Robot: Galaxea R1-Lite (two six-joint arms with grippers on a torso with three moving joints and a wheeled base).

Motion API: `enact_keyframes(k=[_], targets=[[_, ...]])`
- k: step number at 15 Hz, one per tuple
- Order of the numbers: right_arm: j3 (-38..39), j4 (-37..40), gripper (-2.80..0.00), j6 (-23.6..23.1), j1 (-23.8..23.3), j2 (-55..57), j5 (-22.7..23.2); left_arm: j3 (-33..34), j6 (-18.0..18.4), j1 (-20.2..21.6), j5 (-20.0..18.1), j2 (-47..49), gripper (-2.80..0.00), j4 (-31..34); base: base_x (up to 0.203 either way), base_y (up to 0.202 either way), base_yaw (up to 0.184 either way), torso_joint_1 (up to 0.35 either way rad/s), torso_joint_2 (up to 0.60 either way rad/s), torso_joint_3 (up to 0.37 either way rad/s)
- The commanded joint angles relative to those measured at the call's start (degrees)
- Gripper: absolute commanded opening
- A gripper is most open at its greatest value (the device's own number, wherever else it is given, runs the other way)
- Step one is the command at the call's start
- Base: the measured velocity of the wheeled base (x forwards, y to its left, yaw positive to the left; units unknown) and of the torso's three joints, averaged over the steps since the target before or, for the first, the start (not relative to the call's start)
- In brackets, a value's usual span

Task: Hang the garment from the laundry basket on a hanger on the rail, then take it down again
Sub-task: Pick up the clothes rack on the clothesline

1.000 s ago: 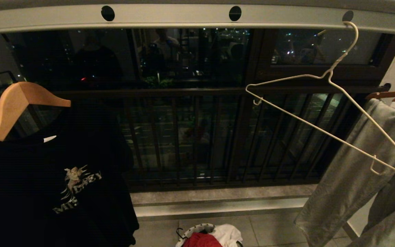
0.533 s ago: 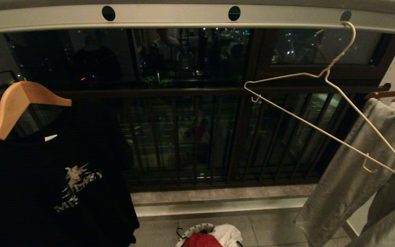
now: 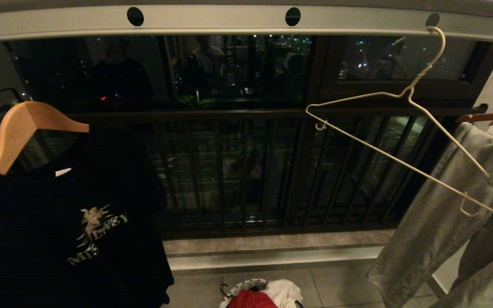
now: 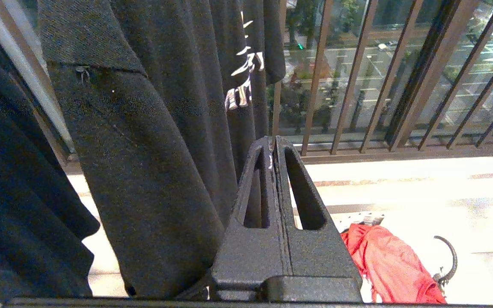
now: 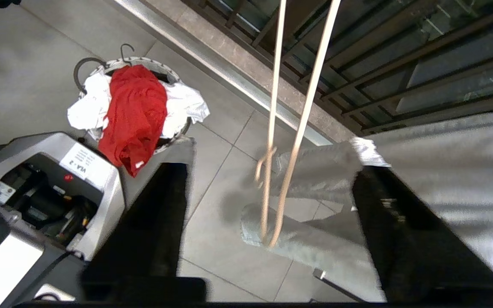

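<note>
Hanger bare on rail; garment in basket.

The cream wire hanger (image 3: 405, 132) is hooked tilted on the rail (image 3: 229, 19), its lower end seen between the spread, empty fingers of the right gripper (image 5: 272, 171), untouched. The red garment (image 5: 133, 115) is draped over a white T-shirt (image 5: 182, 107) in the laundry basket (image 5: 101, 68) on the floor. The left gripper (image 4: 274, 147) is clenched shut, empty, beside a hanging black T-shirt (image 3: 66, 231).

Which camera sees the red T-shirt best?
The right wrist view: the red T-shirt drapes whole over the laundry basket. The head view shows only a scrap at its bottom edge; the left wrist view shows part beside the shut left claw.
</note>
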Motion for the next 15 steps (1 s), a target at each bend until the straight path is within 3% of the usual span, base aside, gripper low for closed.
enact_keyframes(k=[1, 4, 9, 15], targets=[[-0.1, -1.1, 0.0, -0.3, -0.2, 3.6, 0.2, 0.1, 0.0, 0.0, 0.0, 0.0, -2.8, 0.0, 0.0, 0.0, 0.0, 0.0, 0.0, 0.0], [0.0, -1.7, 0.0, -0.9, -1.4, 6.5, 0.9, 0.1, 0.0, 0.0, 0.0, 0.0, -2.8, 0.0, 0.0, 0.0, 0.0, 0.0, 0.0, 0.0], [0.3, -2.1, 0.0, -0.9, -3.6, 8.7, 8.6, 0.1, 0.0, 0.0, 0.0, 0.0, -2.8, 0.0, 0.0, 0.0, 0.0, 0.0, 0.0, 0.0], [0.7, -2.1, 0.0, -1.0, -5.4, 12.0, 9.1, 0.1, 0.0, 0.0, 0.0, 0.0, -2.8, 0.0, 0.0, 0.0, 0.0, 0.0, 0.0, 0.0]])
